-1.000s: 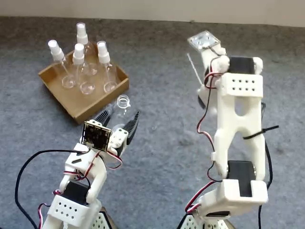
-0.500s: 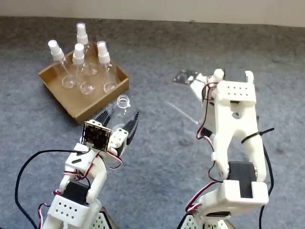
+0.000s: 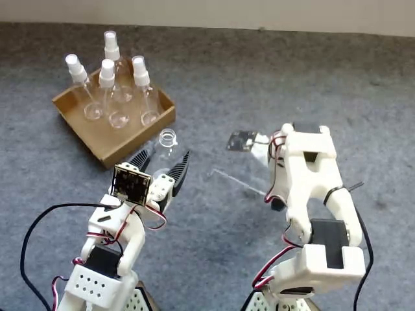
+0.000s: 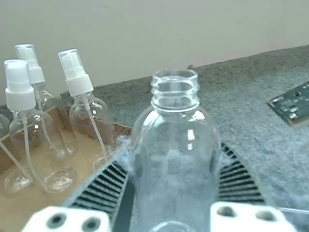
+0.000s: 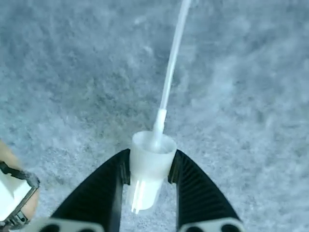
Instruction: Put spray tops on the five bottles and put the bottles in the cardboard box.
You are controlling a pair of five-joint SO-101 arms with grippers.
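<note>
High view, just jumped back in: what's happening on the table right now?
The left claw holds the one uncapped bottle upright beside the cardboard box, its neck open. The right claw grips a spray top with its thin tube pointing out over the carpet, apart from the bottle. In the box stand four capped bottles. The fifth is not yet capped or boxed.

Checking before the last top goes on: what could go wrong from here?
1. The long thin tube on the spray top in the right gripper could miss the bottle's narrow neck and bend.
2. Pressing down could tilt the bottle in the left gripper, close beside the box.
</note>
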